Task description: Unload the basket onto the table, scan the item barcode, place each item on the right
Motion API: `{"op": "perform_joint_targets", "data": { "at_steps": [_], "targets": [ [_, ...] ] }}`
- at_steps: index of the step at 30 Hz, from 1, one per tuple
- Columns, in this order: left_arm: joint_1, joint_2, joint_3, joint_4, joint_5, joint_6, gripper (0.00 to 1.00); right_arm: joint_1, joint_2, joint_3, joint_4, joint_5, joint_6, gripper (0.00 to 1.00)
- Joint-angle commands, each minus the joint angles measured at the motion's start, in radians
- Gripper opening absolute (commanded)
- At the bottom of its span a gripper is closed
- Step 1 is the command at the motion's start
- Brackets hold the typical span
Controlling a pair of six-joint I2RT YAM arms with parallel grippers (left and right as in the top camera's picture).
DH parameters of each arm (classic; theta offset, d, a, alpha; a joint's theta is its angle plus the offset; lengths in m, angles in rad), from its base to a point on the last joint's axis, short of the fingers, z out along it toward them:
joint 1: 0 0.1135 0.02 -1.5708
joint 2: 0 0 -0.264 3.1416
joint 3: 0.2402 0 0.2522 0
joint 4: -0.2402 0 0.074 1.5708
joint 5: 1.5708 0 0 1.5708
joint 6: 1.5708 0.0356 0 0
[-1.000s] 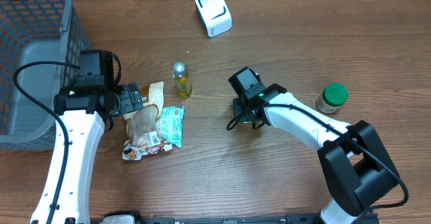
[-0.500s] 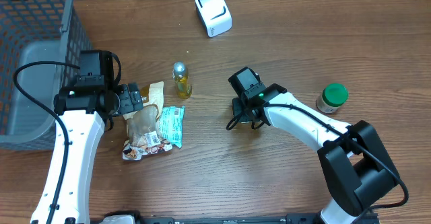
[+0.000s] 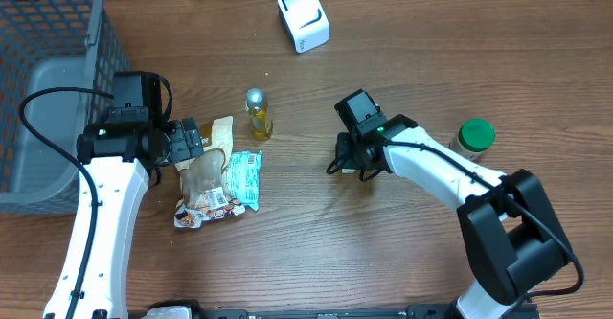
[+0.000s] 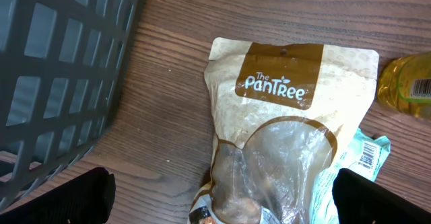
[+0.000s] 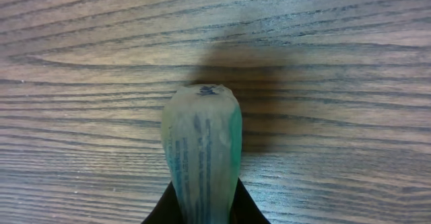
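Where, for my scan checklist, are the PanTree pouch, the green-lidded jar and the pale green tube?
PanTree pouch (image 4: 279, 83): left wrist view, on its brown logo panel.
green-lidded jar (image 3: 475, 132): overhead view, on the green lid.
pale green tube (image 5: 201, 157): right wrist view, on its body below the crimped end.

Pale, green-edged tube (image 5: 202, 150) — pinched in right hand (image 5: 203, 207).

Table (image 3: 287, 271), pouches (image 3: 218, 180), bottle (image 3: 257, 114), jar (image 3: 472, 139), perhaps scanner (image 3: 304, 17)

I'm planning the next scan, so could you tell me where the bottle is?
In the overhead view, the bottle sits mid-table, just beyond the pouches and left of the right gripper, which holds a tube.
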Motion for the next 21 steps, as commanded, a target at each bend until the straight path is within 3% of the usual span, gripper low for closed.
{"op": "perform_joint_targets", "data": {
  "at_steps": [1, 12, 21],
  "targets": [
    [0.002, 0.002, 0.02, -0.001, 0.004, 0.015, 1.0, -0.007, 0.008, -0.001, 0.004, -0.039, 0.005, 0.18],
    [0.002, 0.002, 0.02, -0.001, 0.003, 0.015, 1.0, -0.007, 0.008, -0.001, 0.027, -0.024, -0.038, 0.41],
    [0.002, 0.002, 0.02, -0.001, 0.004, 0.015, 0.99, -0.007, 0.008, -0.001, 0.064, -0.017, -0.055, 0.42]
  ]
}}
